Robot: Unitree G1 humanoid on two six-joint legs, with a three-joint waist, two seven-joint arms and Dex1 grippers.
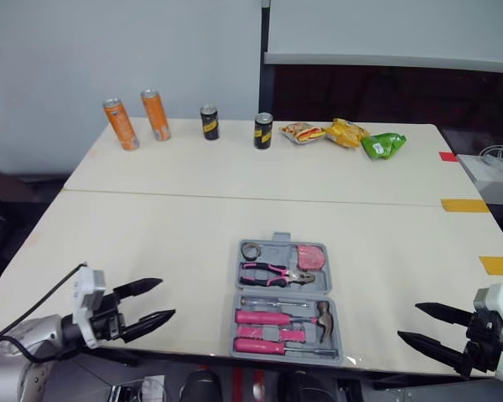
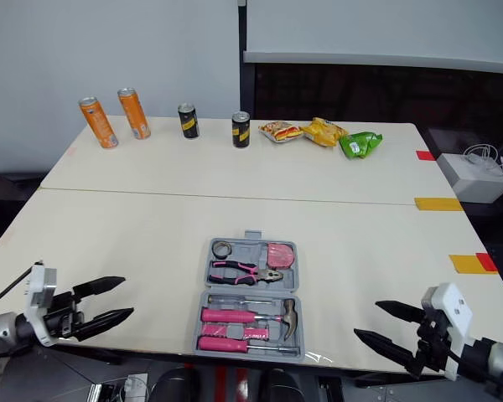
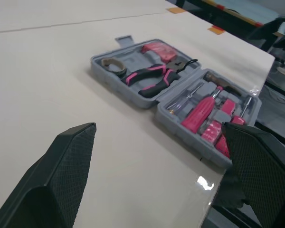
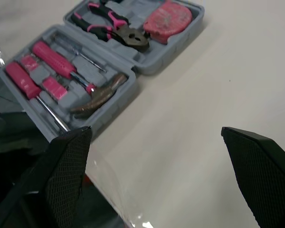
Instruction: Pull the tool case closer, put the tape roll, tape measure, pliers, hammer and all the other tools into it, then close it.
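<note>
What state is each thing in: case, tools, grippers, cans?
Grey plastic tool case: open, lying flat.
Pink-handled pliers: seated in case.
Pink-handled hammer: seated in case.
Left gripper: open, empty.
Right gripper: open, empty.
Two orange cans: upright.
Two black cans: upright.

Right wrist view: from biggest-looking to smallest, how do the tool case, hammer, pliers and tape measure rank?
1. tool case, by far the largest.
2. hammer, the longest tool.
3. pliers and tape measure: they look about alike, so I won't rank them.
</note>
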